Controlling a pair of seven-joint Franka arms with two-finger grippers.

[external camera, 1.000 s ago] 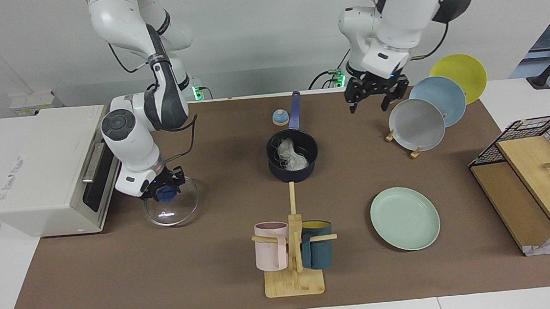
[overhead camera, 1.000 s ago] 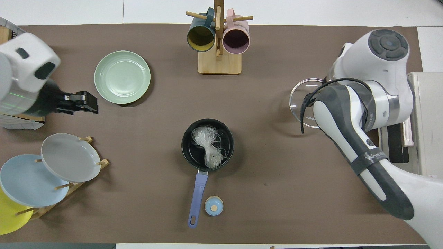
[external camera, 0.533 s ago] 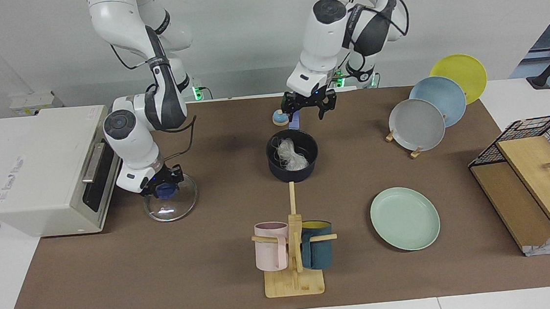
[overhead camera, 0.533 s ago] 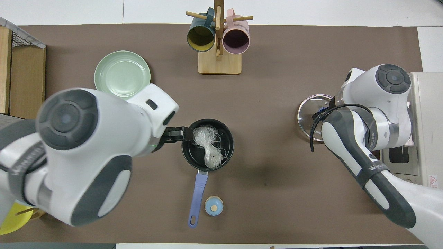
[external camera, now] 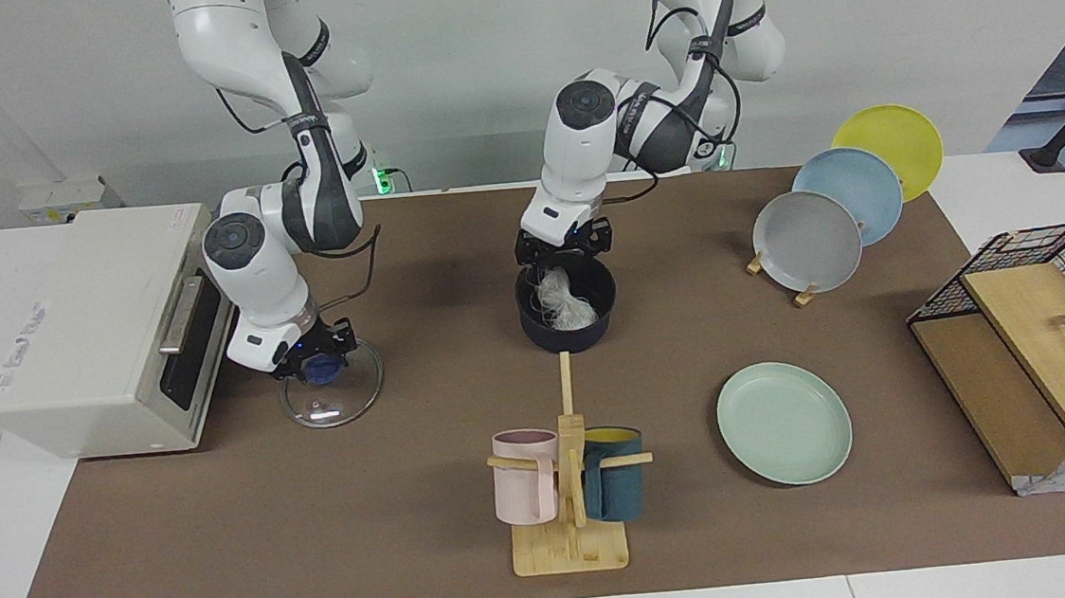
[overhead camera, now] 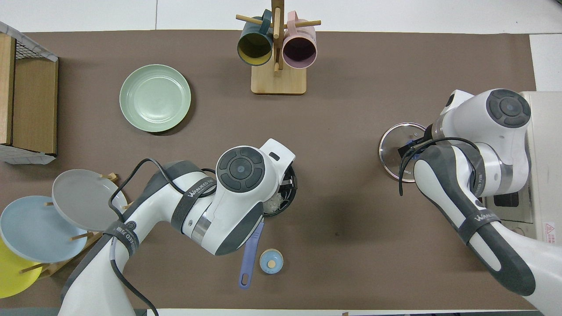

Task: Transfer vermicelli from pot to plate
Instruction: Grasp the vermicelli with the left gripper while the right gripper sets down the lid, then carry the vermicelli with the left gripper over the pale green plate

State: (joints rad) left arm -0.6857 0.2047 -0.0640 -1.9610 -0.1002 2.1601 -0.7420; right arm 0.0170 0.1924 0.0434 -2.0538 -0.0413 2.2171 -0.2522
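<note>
The dark navy pot [external camera: 569, 325] stands mid-table, its blue handle [overhead camera: 249, 252] pointing toward the robots. The whitish vermicelli [external camera: 563, 301] lies in it. My left gripper [external camera: 565, 251] hangs open just over the pot's rim, above the vermicelli and not holding it. In the overhead view the left hand covers most of the pot [overhead camera: 291, 188]. The pale green plate [external camera: 785, 422] lies flat and bare, farther from the robots than the pot, toward the left arm's end. My right gripper [external camera: 317, 365] is opening at the blue knob of the glass lid [external camera: 336, 398], which sits beside the oven.
A white toaster oven [external camera: 69, 326] stands at the right arm's end. A wooden mug rack [external camera: 566, 486] with two mugs stands farther out than the pot. A plate rack [external camera: 813, 239] and a wire basket [external camera: 1046, 297] are at the left arm's end. A small blue round piece [overhead camera: 271, 261] lies by the pot handle.
My left arm swung from the plate rack across to the pot and came down over it. My right gripper shifted the glass lid a little nearer to the robots.
</note>
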